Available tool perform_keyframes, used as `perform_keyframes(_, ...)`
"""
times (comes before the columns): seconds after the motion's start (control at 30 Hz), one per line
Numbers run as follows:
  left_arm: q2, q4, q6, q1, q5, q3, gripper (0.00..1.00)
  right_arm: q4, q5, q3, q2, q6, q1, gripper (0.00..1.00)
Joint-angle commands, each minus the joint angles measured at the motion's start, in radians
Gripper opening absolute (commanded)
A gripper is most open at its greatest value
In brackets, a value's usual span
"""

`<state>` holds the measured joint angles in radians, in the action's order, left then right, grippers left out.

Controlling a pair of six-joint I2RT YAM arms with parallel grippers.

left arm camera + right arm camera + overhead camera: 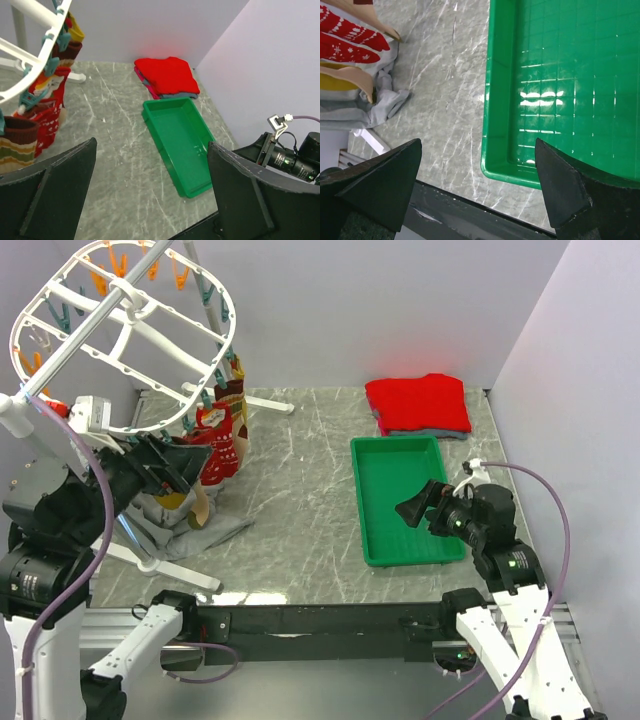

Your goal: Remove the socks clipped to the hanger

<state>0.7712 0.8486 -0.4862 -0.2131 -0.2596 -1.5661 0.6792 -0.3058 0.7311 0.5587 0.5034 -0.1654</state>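
Found the hanger in the upper left of the top view, tilted above the table, with the socks clipped along its lower right rim. Saw a loose heap of cloth on the table below them, at left centre. Found the tray right of centre, well apart from the socks, and the folded garment just behind it, toward the upper right. Noted the left gripper just left of the socks and the right gripper over the tray's near right part.
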Motion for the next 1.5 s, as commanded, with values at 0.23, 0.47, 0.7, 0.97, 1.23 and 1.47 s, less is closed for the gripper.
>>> perform_keyframes(0.23,0.213,0.015,0.118,-0.023,-0.003,-0.199,0.97,-0.200,-0.151,0.042,0.099,-0.040,-0.035,1.00)
perform_keyframes(0.47,0.298,-0.012,0.083,-0.023,-0.020,-0.284,0.98,-0.325,-0.075,0.137,0.248,-0.060,-0.239,1.00)
perform_keyframes(0.7,0.362,0.105,0.129,-0.023,0.129,-0.383,0.96,-0.601,-0.036,0.215,0.423,-0.095,-0.505,1.00)
perform_keyframes(0.97,0.330,0.149,0.193,-0.026,0.307,-0.299,0.86,-0.871,-0.013,0.387,0.763,-0.169,-0.710,0.99)
perform_keyframes(1.23,0.254,0.049,0.187,-0.028,0.235,-0.137,0.82,-1.155,-0.044,0.550,1.069,-0.123,-0.780,0.90)
perform_keyframes(1.47,0.217,0.035,0.167,-0.026,0.226,-0.103,0.76,-1.244,-0.053,0.688,1.282,-0.103,-0.819,0.79)
